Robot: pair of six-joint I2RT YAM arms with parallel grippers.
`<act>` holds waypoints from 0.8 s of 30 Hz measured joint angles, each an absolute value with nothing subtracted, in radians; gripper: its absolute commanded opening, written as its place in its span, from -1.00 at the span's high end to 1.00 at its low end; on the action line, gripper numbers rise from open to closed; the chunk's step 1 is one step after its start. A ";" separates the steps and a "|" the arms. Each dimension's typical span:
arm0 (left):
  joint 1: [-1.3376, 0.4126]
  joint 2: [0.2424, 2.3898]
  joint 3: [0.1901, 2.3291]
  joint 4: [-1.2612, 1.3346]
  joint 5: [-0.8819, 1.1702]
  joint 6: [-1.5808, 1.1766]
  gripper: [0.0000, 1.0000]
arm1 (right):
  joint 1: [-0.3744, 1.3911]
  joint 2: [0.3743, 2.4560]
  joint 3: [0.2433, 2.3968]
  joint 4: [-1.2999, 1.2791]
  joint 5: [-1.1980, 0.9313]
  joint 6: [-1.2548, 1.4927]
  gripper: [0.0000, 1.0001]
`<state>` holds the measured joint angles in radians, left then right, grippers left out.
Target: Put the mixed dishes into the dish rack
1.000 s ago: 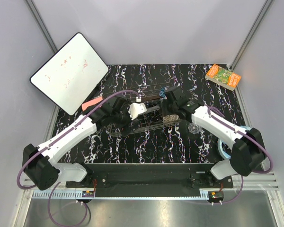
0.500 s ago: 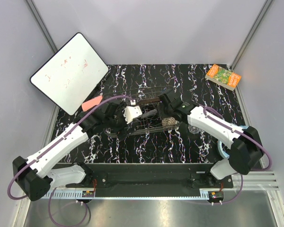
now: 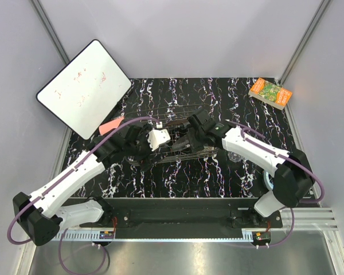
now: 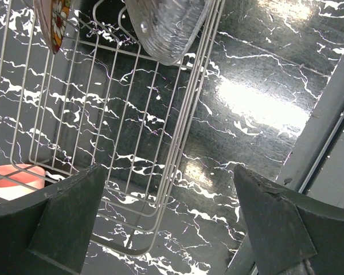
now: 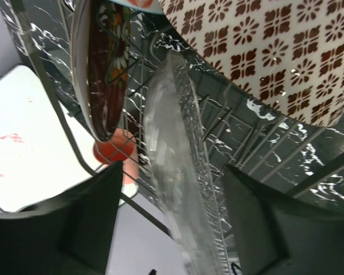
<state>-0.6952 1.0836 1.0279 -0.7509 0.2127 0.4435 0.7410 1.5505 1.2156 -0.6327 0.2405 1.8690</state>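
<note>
The dish rack (image 4: 132, 126) is a silver wire basket on the black marbled table. In it stand on edge the red floral plate (image 5: 97, 69), the clear glass bowl (image 5: 178, 189) and the beige patterned bowl (image 5: 264, 51). My right gripper (image 5: 172, 229) is open, its fingers on either side of the glass bowl's rim with a gap showing on the left. My left gripper (image 4: 172, 229) is open and empty above the rack's near corner. The pink cup (image 3: 111, 125) lies outside the rack at its left. A small clear glass (image 3: 235, 155) stands to the rack's right.
The white board (image 3: 83, 89) leans at the back left, close to the pink cup. A green-orange book (image 3: 270, 93) lies at the back right. A pale blue rim (image 3: 268, 180) shows under my right arm. Grey walls close in on both sides.
My right gripper has opened off the clear glass bowl, which now stands in the rack. Both arms have shifted a little to the left over the rack.
</note>
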 measured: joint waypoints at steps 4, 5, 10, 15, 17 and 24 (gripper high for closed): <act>-0.696 1.084 1.028 -0.761 0.213 0.443 -0.98 | 0.744 1.551 1.217 -0.654 0.235 1.836 -0.76; -0.696 1.084 1.028 -0.762 0.213 0.443 -0.98 | 0.744 1.551 1.219 -0.663 0.235 1.827 -0.78; -0.696 1.084 1.028 -0.767 0.213 0.443 -0.98 | 0.744 1.536 1.225 -0.699 0.250 1.764 -0.83; -0.699 1.084 1.030 -0.772 0.213 0.443 -0.98 | 0.744 1.453 1.202 -0.712 0.251 1.719 -0.86; -0.699 1.085 1.036 -0.774 0.213 0.443 -0.98 | 0.744 1.406 1.183 -0.720 0.250 1.689 -0.86; -0.699 1.103 1.042 -0.776 0.213 0.444 -0.98 | 0.748 1.302 1.113 -0.743 0.246 1.599 -0.85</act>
